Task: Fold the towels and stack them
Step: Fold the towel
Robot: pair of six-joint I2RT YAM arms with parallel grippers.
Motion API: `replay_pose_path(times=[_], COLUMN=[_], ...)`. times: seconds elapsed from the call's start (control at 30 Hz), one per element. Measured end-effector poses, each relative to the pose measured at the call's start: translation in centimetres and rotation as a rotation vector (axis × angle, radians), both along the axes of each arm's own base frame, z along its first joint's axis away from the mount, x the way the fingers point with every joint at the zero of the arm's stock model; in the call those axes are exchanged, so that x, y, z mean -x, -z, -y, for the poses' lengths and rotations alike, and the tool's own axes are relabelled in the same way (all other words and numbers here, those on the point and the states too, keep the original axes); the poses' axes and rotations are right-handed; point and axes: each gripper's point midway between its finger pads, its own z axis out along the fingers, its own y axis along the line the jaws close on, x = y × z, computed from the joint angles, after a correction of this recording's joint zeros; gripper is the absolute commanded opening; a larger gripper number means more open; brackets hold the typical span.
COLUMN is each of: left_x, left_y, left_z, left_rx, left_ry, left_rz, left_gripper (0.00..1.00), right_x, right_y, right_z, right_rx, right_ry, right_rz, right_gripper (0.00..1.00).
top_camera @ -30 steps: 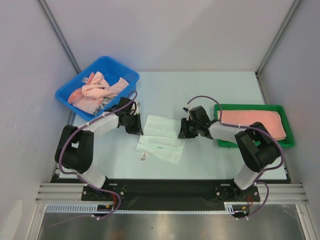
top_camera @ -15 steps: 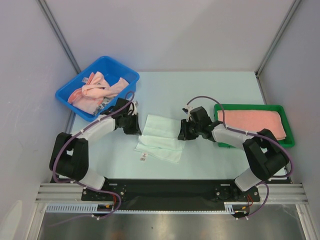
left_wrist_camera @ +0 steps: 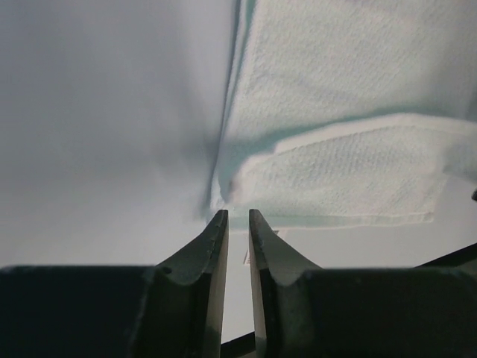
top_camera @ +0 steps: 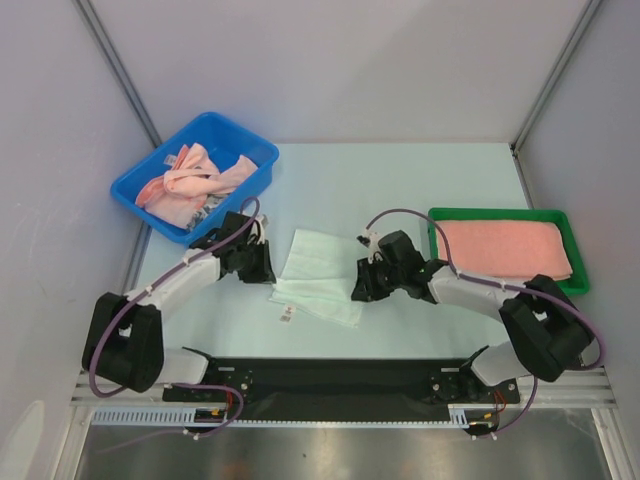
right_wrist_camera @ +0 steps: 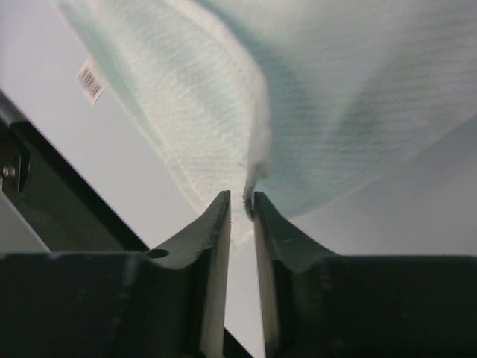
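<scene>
Pale mint towel (top_camera: pixel 322 275) lying partly folded at the middle of the table (top_camera: pixel 400 180), towards its near edge, a white label (top_camera: pixel 287 316) at its near-left corner. The left tool (top_camera: pixel 258 262) stands at the towel's left edge. In the left wrist view its jaws are narrow and empty, the tips just short of the towel's corner. The right tool (top_camera: pixel 362 283) stands at the towel's right edge. In the right wrist view its narrow jaws are part open at that edge, the cloth rising to the tips. Loose pink towels (top_camera: pixel 190 180) fill a blue bin (top_camera: pixel 150 218) at the far-left corner. A folded salmon towel (top_camera: pixel 505 245) lies flat in a green tray (top_camera: pixel 500 212) at the right edge.
</scene>
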Motion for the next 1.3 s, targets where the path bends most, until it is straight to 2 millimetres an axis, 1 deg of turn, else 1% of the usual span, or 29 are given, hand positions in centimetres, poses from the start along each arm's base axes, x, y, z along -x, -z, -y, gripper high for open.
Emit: replay_pose_path(times=[0.07, 0.1, 0.17, 0.23, 0.3, 0.4, 0.5, 0.57, 0.63, 0.73, 0.9, 0.97, 1.1, 1.2, 1.3], left_x=[0.4, 0.7, 1.1, 1.2, 0.9, 0.2, -0.3, -0.5, -0.7, -0.7, -0.7, -1.0, -1.8, -1.9, -1.7], left_y=[0.3, 0.5, 0.7, 0.3, -0.7, -2.5, -3.1, -2.7, -1.7, -0.4, 0.8, 0.9, 0.7, 0.7, 0.7], left_z=[-0.5, -0.8, -1.6, -2.4, -2.8, -2.9, -2.7, -2.6, -2.3, -1.1, 0.5, 1.0, 1.7, 2.0, 2.3], left_rx=[-0.016, -0.028, -0.057, -0.08, -0.078, -0.054, -0.039, -0.043, -0.044, -0.011, 0.048, 0.059, 0.079, 0.09, 0.104], left_ry=[-0.017, -0.032, -0.066, -0.107, -0.142, -0.175, -0.183, -0.182, -0.172, -0.133, -0.08, -0.065, -0.044, -0.033, -0.016], left_rz=[-0.001, -0.005, -0.005, 0.017, 0.063, 0.137, 0.167, 0.157, 0.124, 0.072, 0.012, -0.001, -0.002, -0.007, -0.015], left_gripper=[0.27, 0.31, 0.34, 0.39, 0.44, 0.46, 0.47, 0.47, 0.48, 0.49, 0.49, 0.49, 0.49, 0.48, 0.48], right_x=[1.7, 2.6, 4.0, 5.3, 6.0, 7.4, 8.3, 8.5, 8.6, 8.5, 8.1, 7.7, 6.5, 5.5, 4.6], right_y=[-0.6, -0.9, -1.2, -0.9, -0.2, 1.1, 1.3, 1.1, 1.0, 1.0, 0.6, 0.3, -0.5, -1.2, -1.5], right_z=[-0.8, -1.2, -1.7, -1.9, -1.2, 0.4, 1.3, 1.5, 1.5, 1.5, 1.5, 1.5, 1.3, 0.7, 0.2], right_rx=[-0.022, -0.028, -0.036, -0.037, -0.027, -0.006, -0.004, -0.013, -0.017, -0.017, -0.02, -0.02, -0.014, -0.008, 0.002], right_ry=[-0.071, -0.11, -0.166, -0.204, -0.204, -0.186, -0.175, -0.173, -0.173, -0.171, -0.154, -0.14, -0.12, -0.122, -0.131], right_rz=[0.026, 0.041, 0.059, 0.056, 0.042, 0.011, 0.001, 0.009, 0.014, 0.016, 0.038, 0.057, 0.1, 0.132, 0.149], right_gripper=[0.33, 0.34, 0.34, 0.34, 0.36, 0.38, 0.4, 0.4, 0.41, 0.44, 0.49, 0.51, 0.52, 0.52, 0.5])
